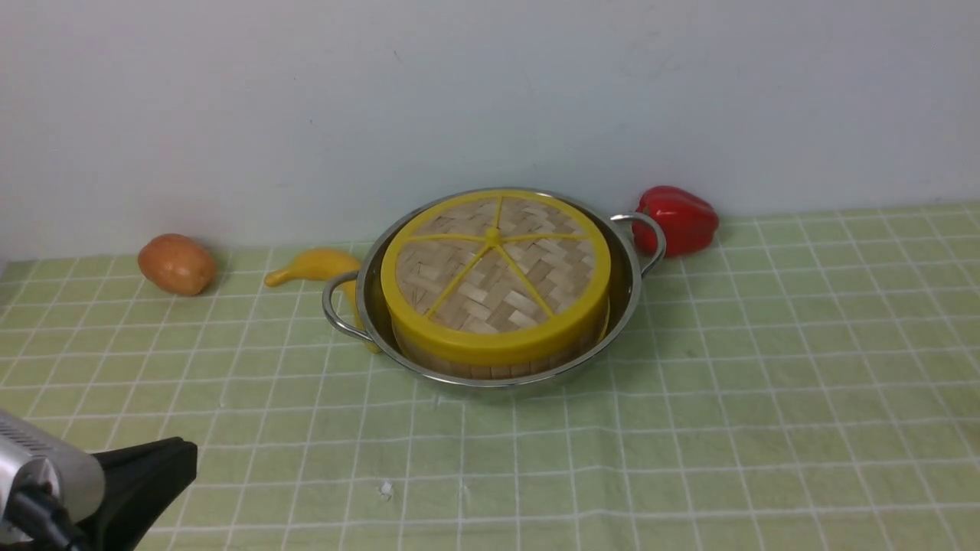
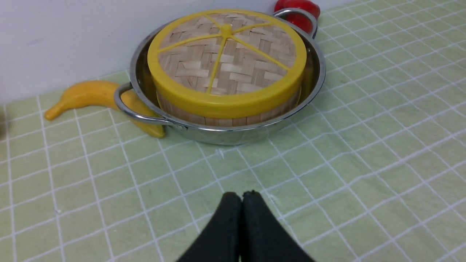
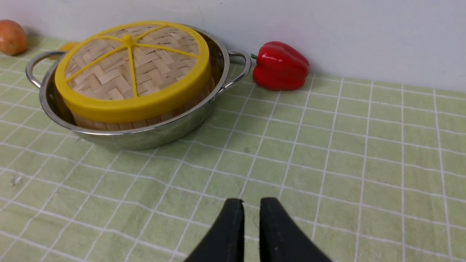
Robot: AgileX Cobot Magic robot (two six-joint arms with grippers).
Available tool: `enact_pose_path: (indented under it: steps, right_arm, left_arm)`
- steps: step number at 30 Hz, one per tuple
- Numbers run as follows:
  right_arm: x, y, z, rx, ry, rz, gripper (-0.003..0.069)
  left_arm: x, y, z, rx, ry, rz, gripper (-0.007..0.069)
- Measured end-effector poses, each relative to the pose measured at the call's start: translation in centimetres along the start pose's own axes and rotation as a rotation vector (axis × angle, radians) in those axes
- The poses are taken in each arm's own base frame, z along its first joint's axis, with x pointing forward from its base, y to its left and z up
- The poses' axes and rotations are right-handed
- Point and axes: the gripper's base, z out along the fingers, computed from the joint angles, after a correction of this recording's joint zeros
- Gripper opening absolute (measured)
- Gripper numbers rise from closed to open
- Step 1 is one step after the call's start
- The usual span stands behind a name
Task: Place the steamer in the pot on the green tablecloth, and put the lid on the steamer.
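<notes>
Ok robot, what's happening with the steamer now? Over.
Left gripper shut, empty; right gripper slightly parted, empty. Round bamboo steamer sits in the shiny steel pot, woven yellow-rimmed lid on top. Nothing in the way.

Banana [image 1: 315, 265] touches the pot [image 1: 635, 283]; pepper [image 1: 677, 220] sits just beside it.

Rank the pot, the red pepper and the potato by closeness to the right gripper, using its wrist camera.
From the right gripper:
1. Pot, on the green cloth, holding the lidded steamer.
2. Red pepper, by the wall, beside the pot's handle.
3. Potato, past the pot's left handle.
</notes>
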Motion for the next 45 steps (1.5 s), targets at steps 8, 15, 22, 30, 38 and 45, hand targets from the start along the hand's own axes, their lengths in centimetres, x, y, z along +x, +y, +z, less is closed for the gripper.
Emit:
enact_pose_path:
  steps: [8, 15, 22, 30, 38, 45]
  right_arm:
    - [0.0, 0.0, 0.0, 0.000, -0.001, 0.000, 0.0136]
    - [0.0, 0.1, 0.0, -0.010, 0.001, 0.017, 0.0175]
    - [0.0, 0.1, 0.0, -0.013, -0.002, 0.021, 0.0206]
    - [0.0, 0.1, 0.0, -0.013, -0.004, 0.021, 0.0237]
    - [0.0, 0.1, 0.0, -0.013, -0.005, 0.021, 0.0240]
    - [0.0, 0.1, 0.0, -0.013, -0.005, 0.021, 0.0240]
  left_arm:
    - [0.6, 1.1, -2.8, -0.141, -0.137, -0.022, 0.0013]
    - [6.2, 1.8, -3.9, -0.427, -0.245, -0.094, 0.0022]
    - [10.3, 2.8, -1.2, -0.534, -0.250, -0.117, 0.0041]
    - [10.6, 3.1, -0.6, -0.544, -0.333, -0.095, 0.0072]
    - [10.6, 3.1, -0.6, -0.546, -0.335, -0.095, 0.0085]
    - [10.6, 3.1, -0.6, -0.548, -0.338, -0.095, 0.0096]
